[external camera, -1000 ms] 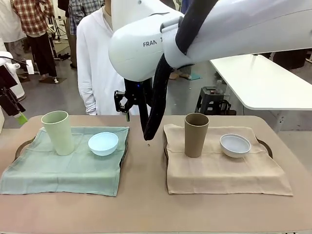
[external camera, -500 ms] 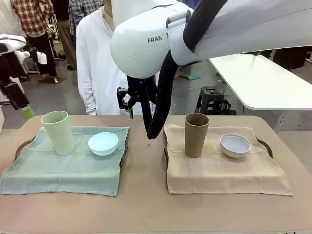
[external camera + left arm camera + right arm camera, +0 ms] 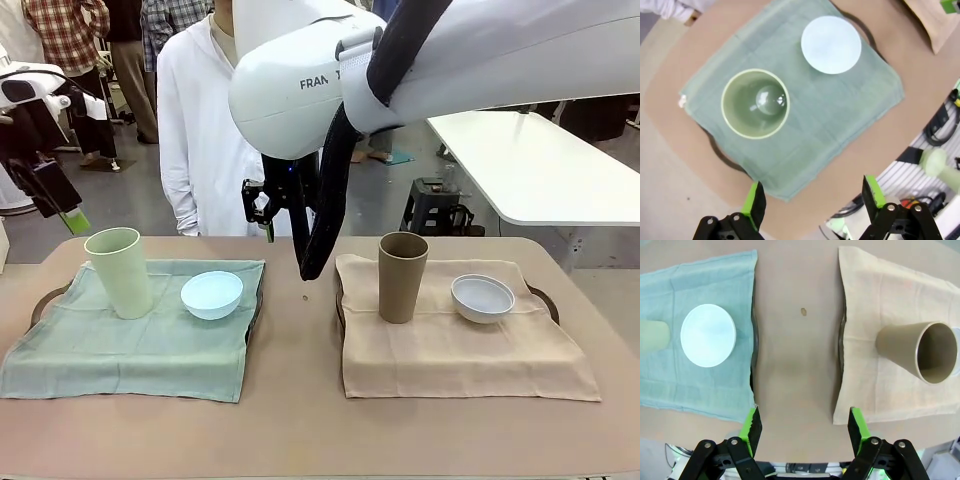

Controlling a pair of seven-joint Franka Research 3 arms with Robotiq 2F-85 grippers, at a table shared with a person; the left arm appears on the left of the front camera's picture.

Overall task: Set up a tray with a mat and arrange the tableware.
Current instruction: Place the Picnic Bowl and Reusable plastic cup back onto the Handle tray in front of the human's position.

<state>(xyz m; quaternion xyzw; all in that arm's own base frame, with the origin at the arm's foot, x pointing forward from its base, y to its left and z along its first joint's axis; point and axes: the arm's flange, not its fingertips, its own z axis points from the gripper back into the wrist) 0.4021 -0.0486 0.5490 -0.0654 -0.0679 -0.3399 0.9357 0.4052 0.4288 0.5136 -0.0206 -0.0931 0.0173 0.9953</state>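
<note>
Green cloth mat (image 3: 130, 340) covers the left tray (image 3: 42, 300) on the brown desk (image 3: 300, 400), and a beige cloth mat (image 3: 460, 350) covers the right tray (image 3: 545, 298). On the green mat, a tall pale green tumbler (image 3: 119, 272) stands upright near the far left corner, and a small light blue round bowl (image 3: 212, 294) sits just beside it on its right. On the beige mat, a tall brown tumbler (image 3: 402, 277) stands upright at the far side, with a small whitish round bowl (image 3: 482, 298) near it on the right.

Both arms are raised above the desk. The left gripper (image 3: 812, 197) hangs high over the green mat, its jaws wide apart and holding nothing. The right gripper (image 3: 804, 427) hangs over the bare strip of desk between the two trays, its jaws also wide and empty. A person in a white coat (image 3: 205, 130) stands at the far side of the desk.
</note>
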